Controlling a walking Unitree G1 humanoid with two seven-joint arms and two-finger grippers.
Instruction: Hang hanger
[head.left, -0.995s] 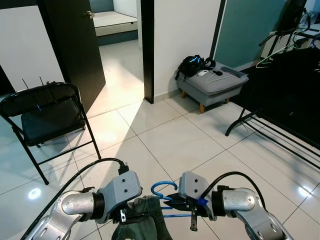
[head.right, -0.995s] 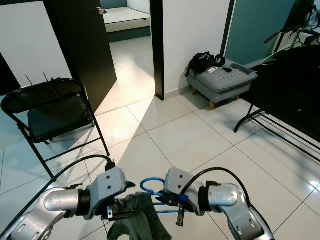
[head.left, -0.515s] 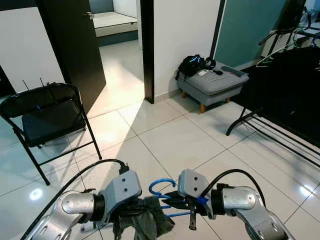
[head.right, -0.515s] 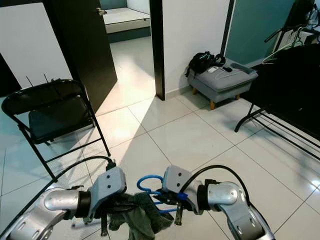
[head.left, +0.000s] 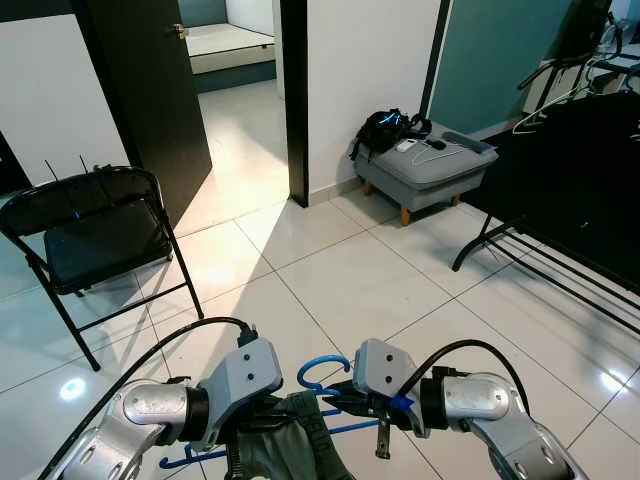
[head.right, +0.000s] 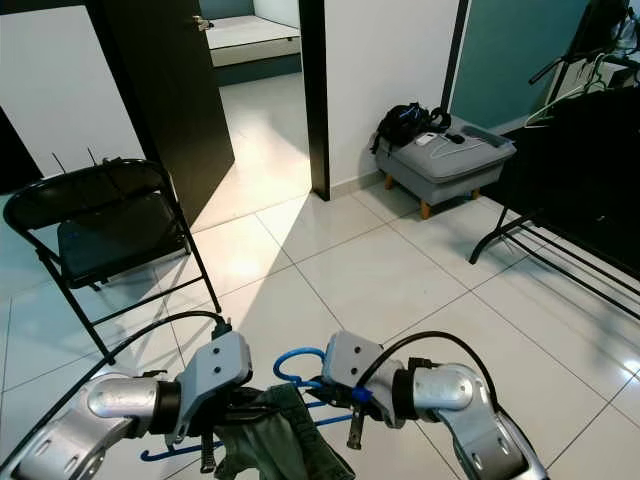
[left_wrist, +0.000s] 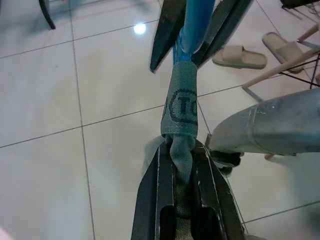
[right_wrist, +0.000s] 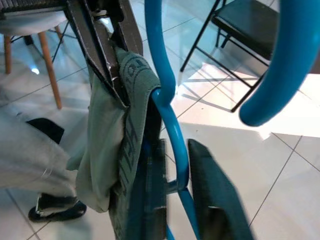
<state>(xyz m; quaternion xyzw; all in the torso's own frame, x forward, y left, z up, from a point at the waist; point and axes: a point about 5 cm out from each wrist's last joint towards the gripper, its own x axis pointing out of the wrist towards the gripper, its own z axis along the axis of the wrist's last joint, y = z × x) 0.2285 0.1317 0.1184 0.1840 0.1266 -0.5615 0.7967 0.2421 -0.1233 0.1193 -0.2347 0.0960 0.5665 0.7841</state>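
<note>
While gripped, hanger (head.left: 322, 371) between right tool (head.left: 343, 393)

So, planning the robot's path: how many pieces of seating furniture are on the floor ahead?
2: a black folding chair at left, and a grey footstool by the wall. More may be hidden.

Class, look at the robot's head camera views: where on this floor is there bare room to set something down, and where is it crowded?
Bare tile lies between the folding chair, the grey footstool and the black clothes rack, ahead of both grippers. Bare floor also runs through the doorway by the dark door. Crowded: the footstool's top, loaded with a bag, and low down where the left gripper and right gripper hold the blue hanger and green cloth.
</note>
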